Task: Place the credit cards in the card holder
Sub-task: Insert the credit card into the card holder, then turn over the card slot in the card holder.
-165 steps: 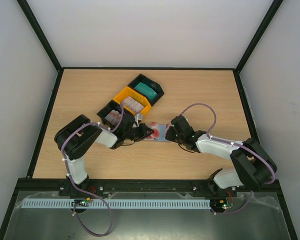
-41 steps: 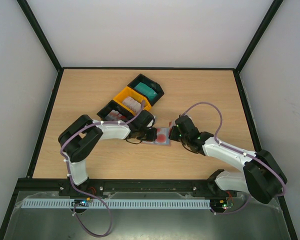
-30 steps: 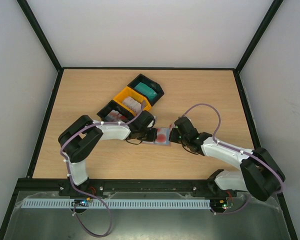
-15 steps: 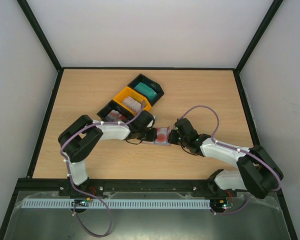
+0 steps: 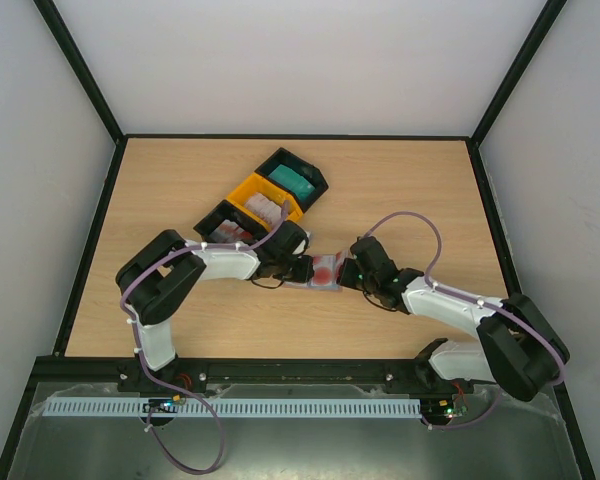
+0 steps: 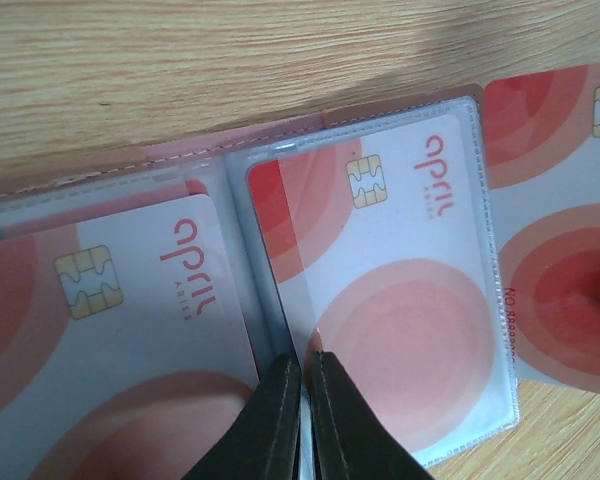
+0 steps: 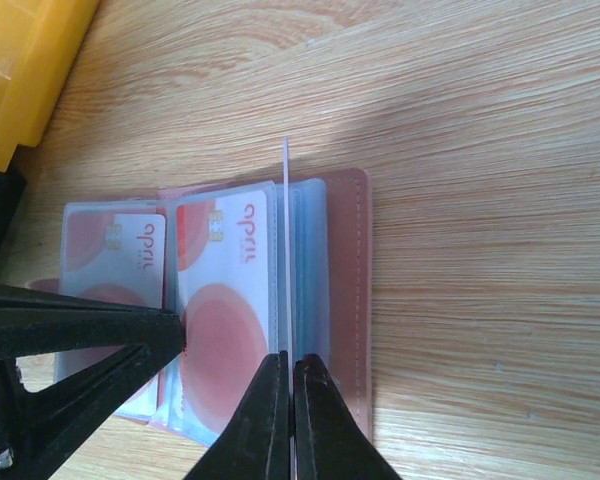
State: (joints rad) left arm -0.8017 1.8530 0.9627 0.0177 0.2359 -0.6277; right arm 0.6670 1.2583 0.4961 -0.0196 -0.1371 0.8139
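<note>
The card holder (image 5: 323,270) lies open on the tabletop (image 5: 180,180), one clear sleeve (image 6: 410,300) pinched by the left gripper (image 6: 302,372), jaws closed. The right gripper (image 7: 288,365), jaws clamped, holds a card (image 7: 288,250) edge-on over it. If the card misses the pocket mouth, it could buckle or slip.

left arm (image 5: 228,262) and right arm (image 5: 450,300) reach low, inward — left fingers (image 6: 278,420), right fingers (image 7: 265,420) pinched together.

The light wood-grain surface (image 5: 400,190) carries three small bins touching in a diagonal row: far black plastic tray (image 5: 319,186), yellow plastic tray (image 5: 242,192), near black plastic tray (image 5: 207,216). Just beside them, a pinkish-brown leather-like card holder (image 5: 323,272) lies open and flat.
</note>
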